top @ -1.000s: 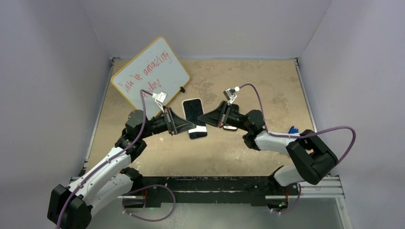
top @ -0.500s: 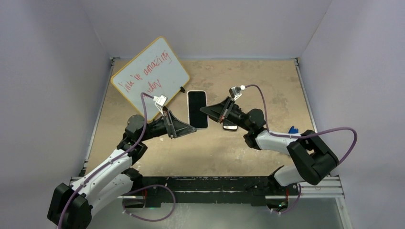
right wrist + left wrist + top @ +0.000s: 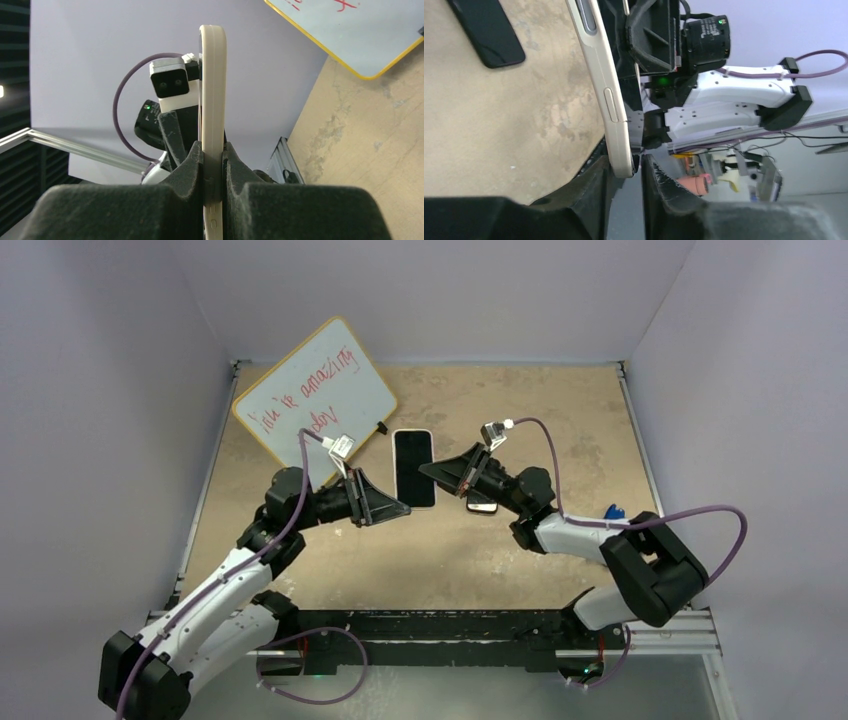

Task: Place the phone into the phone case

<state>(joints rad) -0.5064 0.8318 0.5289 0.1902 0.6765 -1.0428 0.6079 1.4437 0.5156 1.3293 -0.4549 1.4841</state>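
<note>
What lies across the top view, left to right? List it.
Whiteboard → left gripper → white-rimmed phone → right gripper, clamped on that phone → small blue object.

Phone [image 3: 413, 468], black glass screen turned upward, seated inside phone case [image 3: 610, 107], thin whitish shell, rounded corners, raised side buttons, pale rim framing the screen, held aloft roughly level, clamped midway along one long edge

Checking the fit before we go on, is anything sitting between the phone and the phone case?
Nothing visible does. From above, the phone already lies inside the whitish rim of the phone case. The right gripper clamps the case, whose other end reaches the left gripper. Whether it is fully seated cannot be told.
</note>
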